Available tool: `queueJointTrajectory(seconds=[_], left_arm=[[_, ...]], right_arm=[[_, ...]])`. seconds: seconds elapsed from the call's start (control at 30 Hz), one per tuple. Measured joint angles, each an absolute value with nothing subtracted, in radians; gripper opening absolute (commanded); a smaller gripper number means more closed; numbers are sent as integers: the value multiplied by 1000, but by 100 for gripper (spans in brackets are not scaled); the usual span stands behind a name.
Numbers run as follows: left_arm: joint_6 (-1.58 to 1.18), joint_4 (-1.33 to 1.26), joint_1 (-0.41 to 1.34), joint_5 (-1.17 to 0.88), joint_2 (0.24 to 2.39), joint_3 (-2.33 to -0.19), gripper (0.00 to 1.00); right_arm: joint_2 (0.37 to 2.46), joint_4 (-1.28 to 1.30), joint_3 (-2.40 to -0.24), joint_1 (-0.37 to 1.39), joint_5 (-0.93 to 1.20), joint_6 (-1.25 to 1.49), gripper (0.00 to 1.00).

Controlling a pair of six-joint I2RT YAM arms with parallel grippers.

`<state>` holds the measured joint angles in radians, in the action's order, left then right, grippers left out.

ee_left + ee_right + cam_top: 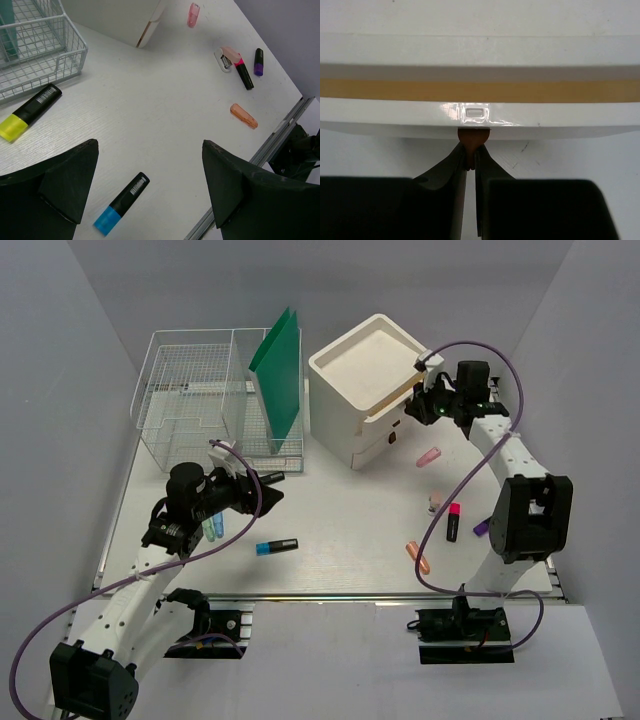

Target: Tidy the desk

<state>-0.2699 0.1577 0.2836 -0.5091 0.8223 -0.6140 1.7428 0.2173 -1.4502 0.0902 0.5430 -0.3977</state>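
Observation:
The desk is a white tabletop with a metal rail along its near edge. My right gripper is at the front of the white drawer box, shut on a small brown drawer tab; in the right wrist view the gripper pinches it under a drawer front with a tan strip above. My left gripper is open and empty above the desk. A blue highlighter lies below and between its fingers, and a yellow highlighter lies to the left.
A wire basket holding a green folder stands at the back left. A pink cap, a pink highlighter, a purple marker and an orange cap lie on the right. Pale green and blue items lie beside my left arm.

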Motion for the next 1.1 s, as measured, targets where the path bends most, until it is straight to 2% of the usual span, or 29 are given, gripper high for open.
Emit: queueJointTrajectory(seconds=[0.77, 0.93, 1.03, 1.07, 1.1], left_arm=[[-270, 158, 284, -509, 815, -614, 94], [-270, 158, 284, -510, 813, -614, 94], [-270, 158, 284, -510, 810, -614, 94], [-270, 158, 284, -510, 809, -614, 94], [-270, 158, 284, -510, 807, -614, 94]], right_arm=[[1542, 283, -1261, 38, 511, -418, 5], [1511, 305, -1245, 29, 511, -419, 8], [1510, 312, -1244, 27, 511, -419, 25], [1510, 315, -1243, 26, 511, -418, 40], [1510, 317, -1242, 25, 512, -413, 50]])
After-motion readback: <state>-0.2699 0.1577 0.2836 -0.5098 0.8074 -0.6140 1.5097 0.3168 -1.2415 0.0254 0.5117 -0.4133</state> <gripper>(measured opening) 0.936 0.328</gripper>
